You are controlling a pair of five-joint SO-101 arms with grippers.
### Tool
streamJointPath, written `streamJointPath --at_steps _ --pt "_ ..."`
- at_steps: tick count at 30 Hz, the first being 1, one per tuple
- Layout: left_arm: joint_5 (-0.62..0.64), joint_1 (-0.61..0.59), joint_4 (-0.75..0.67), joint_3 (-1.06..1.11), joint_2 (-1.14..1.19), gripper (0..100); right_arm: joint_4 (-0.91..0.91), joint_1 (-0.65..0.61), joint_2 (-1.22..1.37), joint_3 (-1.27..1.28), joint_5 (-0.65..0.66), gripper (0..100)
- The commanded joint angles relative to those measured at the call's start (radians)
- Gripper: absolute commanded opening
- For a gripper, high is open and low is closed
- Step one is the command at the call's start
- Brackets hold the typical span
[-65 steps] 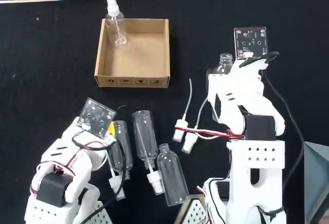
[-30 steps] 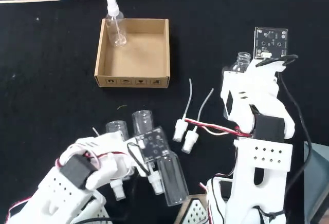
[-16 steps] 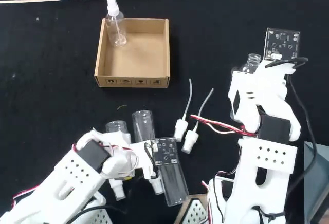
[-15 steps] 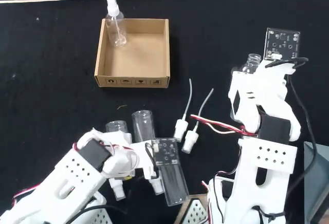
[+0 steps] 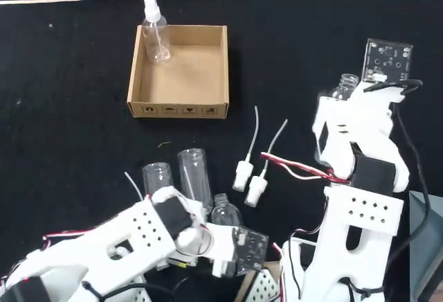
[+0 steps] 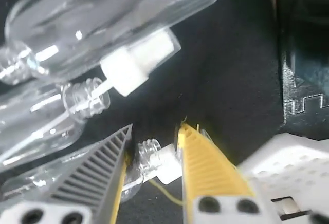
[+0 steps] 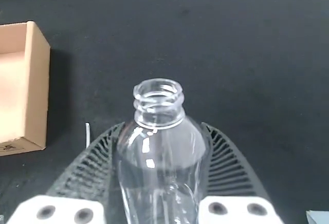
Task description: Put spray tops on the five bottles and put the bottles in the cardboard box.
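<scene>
Black table [image 5: 69, 108] | left gripper [image 6: 155, 129]: open, jaws either side of a bottle neck [image 6: 146, 154], body running off behind the grey jaw | right gripper [image 7: 163, 126]: clamped on uncapped bottle [image 7: 159, 111], mouth clear of jaws | spray tops [image 5: 249, 177]: two, loose, between arms | box [image 5: 178, 108]: holds one capped bottle [image 5: 156, 35]; front print unreadable

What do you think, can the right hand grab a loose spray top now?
Probably not yet: the right hand is full, shut on an uncapped bottle. The spray tops lie uncovered nearby.
</scene>
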Motion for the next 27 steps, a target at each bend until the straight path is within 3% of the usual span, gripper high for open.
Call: streamJointPath --at_steps 1,15,27 --pt "-0.014 0.045 -0.005 -0.107 0.061 14 -0.041 0.031 -0.045 -0.059 0.002 9.6" --pt "-0.014 0.062 -0.238 -0.120 0.318 14 -0.040 0.034 -0.045 -0.062 0.002 9.6" --pt "-0.012 0.065 -0.255 -0.160 0.334 14 -0.040 0.034 -0.045 -0.062 0.002 9.6"
